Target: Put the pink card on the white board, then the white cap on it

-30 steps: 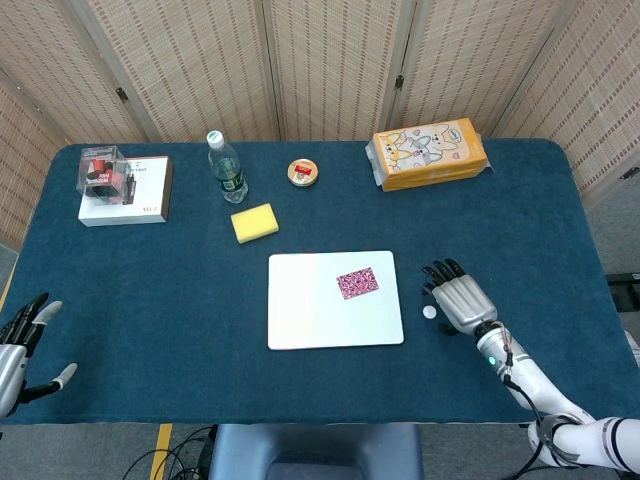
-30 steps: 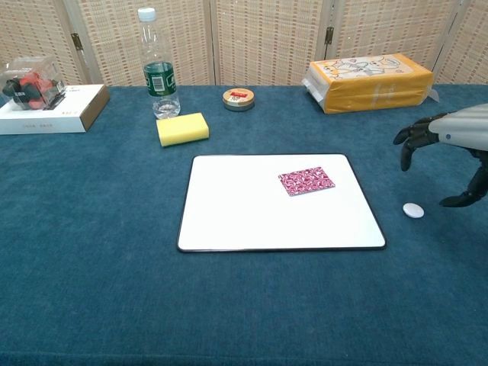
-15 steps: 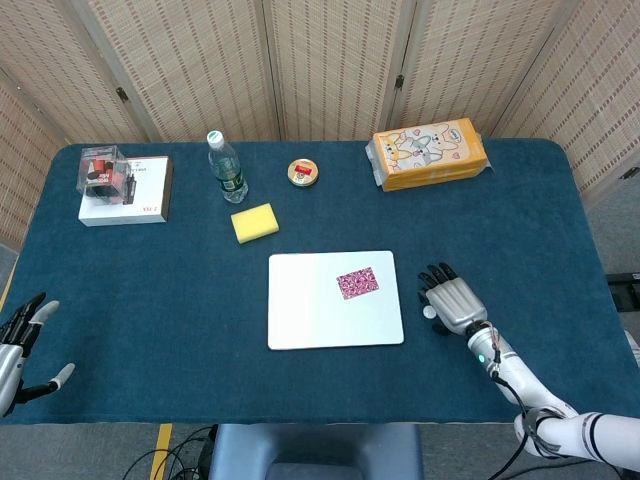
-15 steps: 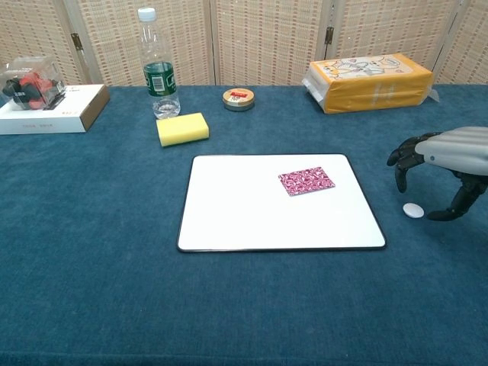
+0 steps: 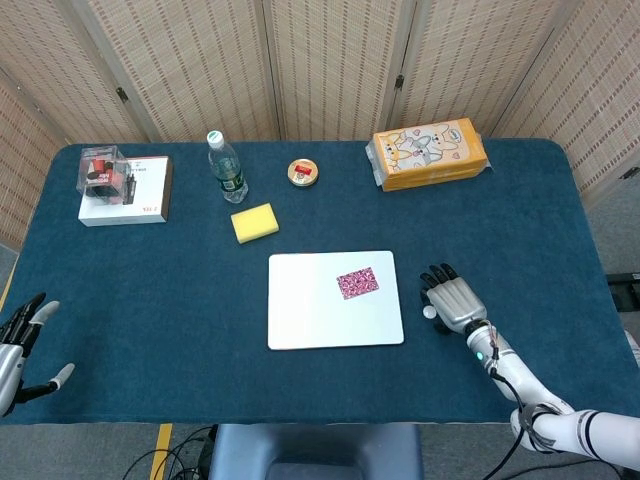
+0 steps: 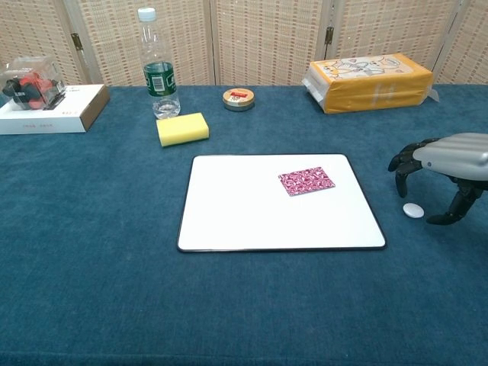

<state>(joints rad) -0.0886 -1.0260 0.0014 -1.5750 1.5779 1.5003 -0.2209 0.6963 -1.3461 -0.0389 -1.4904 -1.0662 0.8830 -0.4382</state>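
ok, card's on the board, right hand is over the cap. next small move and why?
Probably lower the right hand a little and close its fingers on the small round white cap. The patterned pink card already lies on the flat white board, the cap sits on the blue cloth just right of the board, and the open fingers straddle it without touching.

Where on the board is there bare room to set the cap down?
The white board is bare across its left half and near edge; only the pink card sits toward its far right corner. The white cap lies on the cloth beside the board's right edge, under the right hand.
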